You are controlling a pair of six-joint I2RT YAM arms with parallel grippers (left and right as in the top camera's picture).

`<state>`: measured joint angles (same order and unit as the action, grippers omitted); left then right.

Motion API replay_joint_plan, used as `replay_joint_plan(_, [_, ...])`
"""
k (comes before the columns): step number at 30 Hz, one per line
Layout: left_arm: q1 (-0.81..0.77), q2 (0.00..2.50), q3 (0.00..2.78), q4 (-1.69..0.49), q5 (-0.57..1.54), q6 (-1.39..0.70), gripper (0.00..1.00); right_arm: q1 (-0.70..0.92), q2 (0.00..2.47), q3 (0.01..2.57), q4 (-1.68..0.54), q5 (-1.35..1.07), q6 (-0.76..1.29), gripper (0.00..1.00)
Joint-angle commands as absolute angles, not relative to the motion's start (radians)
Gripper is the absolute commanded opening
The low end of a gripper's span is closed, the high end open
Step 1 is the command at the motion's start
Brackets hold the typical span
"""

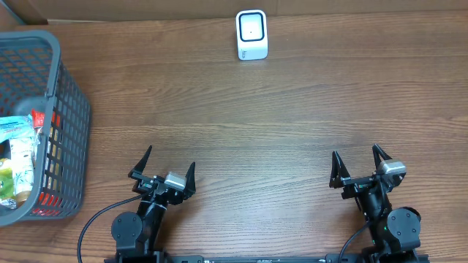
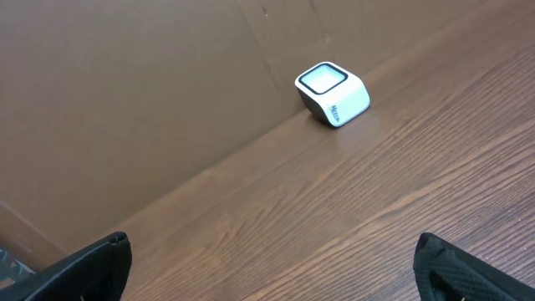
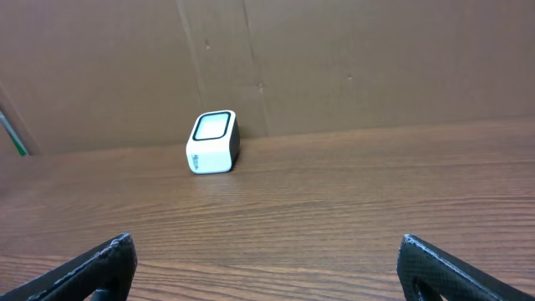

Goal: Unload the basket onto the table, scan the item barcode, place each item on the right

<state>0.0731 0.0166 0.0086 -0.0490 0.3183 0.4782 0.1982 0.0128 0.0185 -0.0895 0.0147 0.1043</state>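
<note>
**Overhead and wrist views.** The white box-shaped barcode scanner (image 1: pixel 252 34) stands at the far edge of the brown wood-grain table (image 1: pixel 292 117), close against the brown cardboard back wall (image 3: pixel 351 58). It is well apart from both grippers and lies roughly between them across the table's width.

The left gripper (image 1: pixel 170 159) and the right gripper (image 1: pixel 355 152) sit at the near edge, each with jaws spread wide and grasping nothing. In the left wrist view the black fingers (image 2: pixel 92 266) frame the lower corners, and the scanner lies ahead and to the right. In the right wrist view it lies ahead and to the left.

The scanner's dark-rimmed window faces upward. Seen from overhead, its long axis runs from the near edge toward the far edge.

The packaged items (image 1: pixel 14 157) lie heaped in the grey plastic mesh basket (image 1: pixel 72 120) at the table's left side, left of the left gripper and apart from it. Their barcodes and facing cannot be made out.
</note>
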Motion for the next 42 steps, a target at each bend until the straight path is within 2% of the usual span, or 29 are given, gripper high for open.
replay_joint_plan(1, [0.080,0.006,0.005,-0.049,0.311,0.471,1.00,0.204,0.003,0.008,-0.083,0.014,0.104,1.00])
replay_joint_plan(21, [0.080,0.006,0.005,-0.049,0.325,0.469,1.00,0.203,0.003,0.008,-0.081,0.024,0.104,1.00])
replay_joint_plan(27, [0.080,0.006,0.005,-0.048,0.326,0.350,1.00,0.202,0.003,0.008,-0.081,0.030,0.103,1.00])
replay_joint_plan(42, [0.080,0.006,0.005,-0.048,0.315,0.211,1.00,0.201,0.003,0.009,-0.082,0.021,0.104,1.00])
